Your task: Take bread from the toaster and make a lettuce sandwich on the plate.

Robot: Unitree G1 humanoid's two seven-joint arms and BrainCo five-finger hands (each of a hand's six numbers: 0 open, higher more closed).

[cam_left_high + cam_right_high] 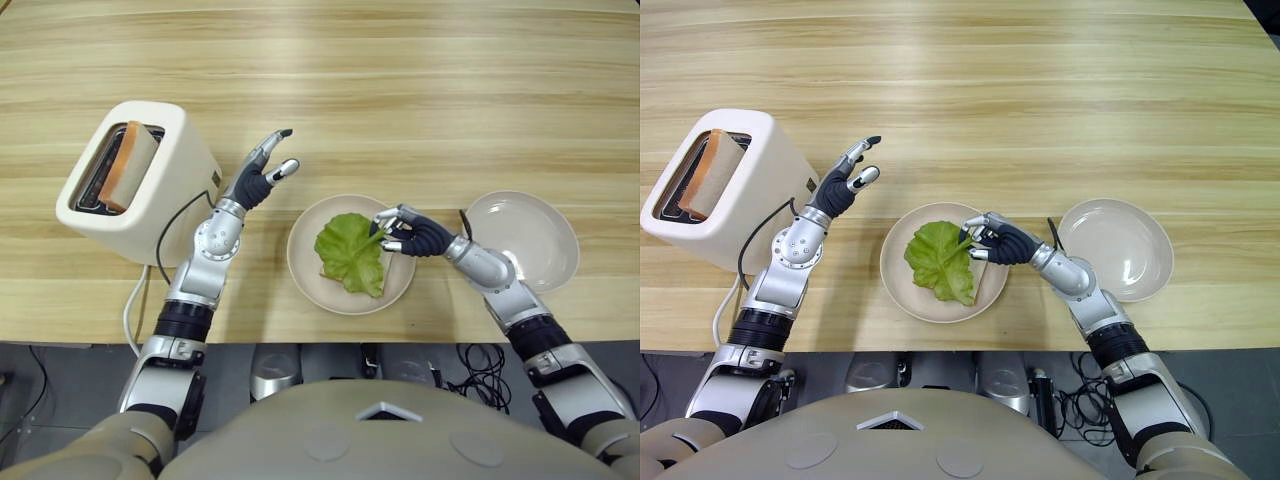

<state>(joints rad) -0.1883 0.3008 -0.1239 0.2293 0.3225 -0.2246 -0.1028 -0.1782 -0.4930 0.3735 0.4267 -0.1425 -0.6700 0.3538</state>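
The right hand [415,237] pinches the lettuce [350,252] by its right-pointing stem over the plate [301,265]; left hand [258,180] splayed, empty.

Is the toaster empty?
No, a slice of bread stands upright in one slot of the toaster.
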